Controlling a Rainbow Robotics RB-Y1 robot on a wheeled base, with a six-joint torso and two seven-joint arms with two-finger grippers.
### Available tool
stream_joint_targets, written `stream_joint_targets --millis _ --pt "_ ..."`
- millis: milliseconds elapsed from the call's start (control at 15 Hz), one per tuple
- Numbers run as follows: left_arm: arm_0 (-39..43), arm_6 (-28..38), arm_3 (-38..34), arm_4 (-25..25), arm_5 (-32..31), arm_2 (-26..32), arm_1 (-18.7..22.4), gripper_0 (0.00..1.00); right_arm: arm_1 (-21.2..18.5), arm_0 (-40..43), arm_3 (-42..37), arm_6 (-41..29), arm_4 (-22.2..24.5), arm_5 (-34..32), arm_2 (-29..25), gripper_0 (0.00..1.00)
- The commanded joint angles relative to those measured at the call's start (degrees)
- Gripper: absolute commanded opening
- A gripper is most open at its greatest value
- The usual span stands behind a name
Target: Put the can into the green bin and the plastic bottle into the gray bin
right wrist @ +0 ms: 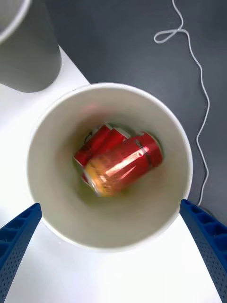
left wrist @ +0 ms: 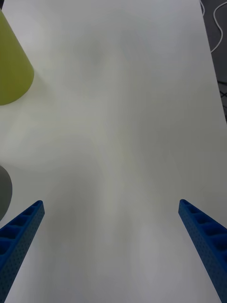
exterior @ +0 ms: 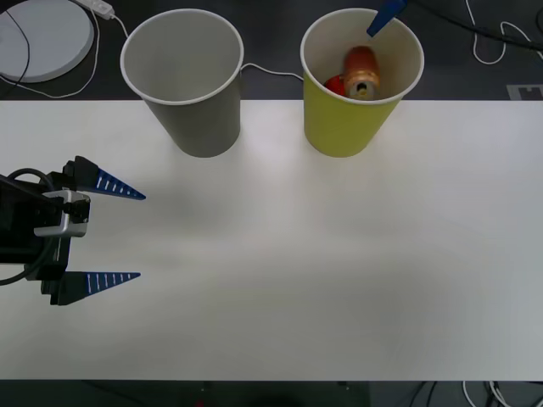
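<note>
front view, going from the left: the left claw (exterior: 136, 236) hovers high over the white worktop (exterior: 322, 271), well to the left of the green bin and nearer than the gray bin, its two blue ribbed fingers spread wide apart with nothing between them. the gray bin (exterior: 182, 80) stands upright at the worktop's far edge, just left of the green bin with a gap between them. the green bin (exterior: 361, 85) stands upright at the same far edge, and the can (exterior: 362, 72) sits inside it, silver top facing the camera, resting against a plain red can (exterior: 334, 85) that lies beside it in the bin. one blue finger (exterior: 385, 17) of the right arm pokes in above the green bin's far rim.

right wrist view: the right claw (right wrist: 113, 246) hangs straight over the green bin's mouth, fingers wide apart and empty, and the can (right wrist: 124, 164) lies on its side at the bottom, on top of the plain red can (right wrist: 97, 142).
</note>
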Motion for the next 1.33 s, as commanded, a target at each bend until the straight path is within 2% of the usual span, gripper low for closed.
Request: stream_joint_targets --millis 67,267,400,533,933,1133,1333 --pt "0.0 0.0 0.0 0.0 0.0 0.0 0.0 1.00 -5.6 4.2 -8.2 0.4 -5.9 0.0 -5.7 1.00" --pt "0.0 0.0 0.0 0.0 0.0 0.0 0.0 1.00 -11.6 13.7 -20.9 0.7 -10.7 0.0 -12.6 1.00" --pt "0.0 0.0 0.0 0.0 0.0 0.0 0.0 1.00 -14.3 20.6 -28.2 1.4 -13.2 0.0 -17.8 1.00" --pt "0.0 0.0 0.0 0.0 0.0 0.0 0.0 1.00 -15.9 28.8 -35.2 5.5 -15.1 0.0 -25.1 1.00" --pt "0.0 0.0 0.0 0.0 0.0 0.0 0.0 1.00 -17.5 51.1 -42.4 26.3 -24.0 0.0 -42.3 1.00" --pt "0.0 0.0 0.0 0.0 0.0 0.0 0.0 1.00 -17.6 62.1 -46.2 34.6 -26.5 0.0 -49.5 1.00" --pt "0.0 0.0 0.0 0.0 0.0 0.0 0.0 1.00 -17.6 71.2 -48.2 41.2 -29.1 0.0 -53.4 1.00"
